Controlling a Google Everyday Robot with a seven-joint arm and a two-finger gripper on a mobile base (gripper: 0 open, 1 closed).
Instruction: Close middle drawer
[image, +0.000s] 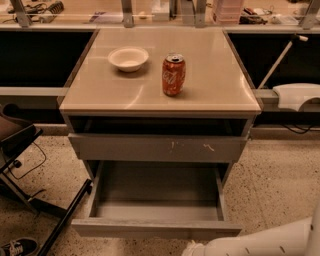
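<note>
The middle drawer (156, 229) is pulled far out of the grey cabinet, low in the camera view. Its plain flat front faces me and its shallow grey box interior (157, 192) holds nothing. Above it sits the grey drawer with white scratch marks (157, 148), out only a little. My white arm (250, 244) comes in from the bottom right, just in front of the middle drawer's right front corner. My gripper lies below the bottom edge of the view, out of sight.
A white bowl (128, 58) and a red soda can (173, 75) stand on the beige cabinet top (215, 95). A black chair frame (30, 200) and a shoe (15, 247) are at the left on the speckled floor. A white device (297, 95) sits at the right.
</note>
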